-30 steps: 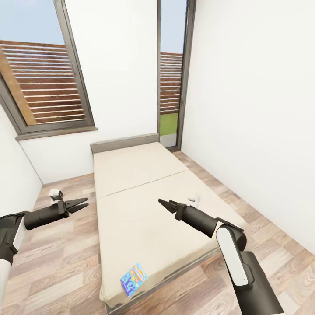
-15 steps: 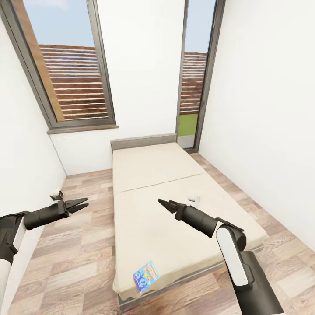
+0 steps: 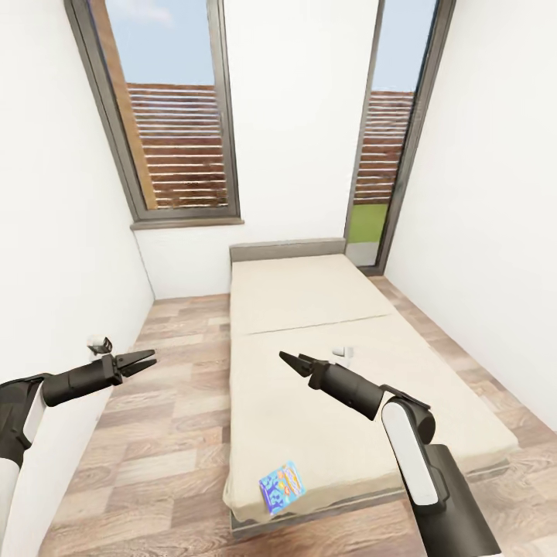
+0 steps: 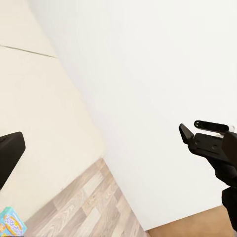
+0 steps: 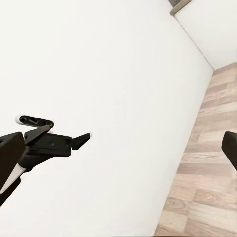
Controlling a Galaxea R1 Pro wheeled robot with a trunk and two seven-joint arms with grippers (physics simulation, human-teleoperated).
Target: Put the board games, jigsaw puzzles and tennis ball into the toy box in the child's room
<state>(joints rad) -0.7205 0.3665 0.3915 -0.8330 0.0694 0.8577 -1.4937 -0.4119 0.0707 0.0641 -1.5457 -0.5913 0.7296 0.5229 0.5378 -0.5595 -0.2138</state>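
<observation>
left wall [image 3: 46,255] runs close beside the left arm; a strip of wood-plank floor [image 3: 174,402] lies open between that wall and the bed [image 3: 325,371]. left gripper [image 3: 138,361] hangs over this floor strip, fingers wide open, nothing between them, touching nothing. one board game [image 3: 281,487], light blue with cartoon art, lies flat on the mattress by the bed's near left corner, just inside both edges; a corner of it shows in the left wrist view [image 4: 11,223]. right gripper [image 3: 294,362] hangs above the mattress middle, fingers wide open, empty, clear of the surface. a narrower floor strip runs between the bed's right edge and the right wall [image 3: 495,232].
</observation>
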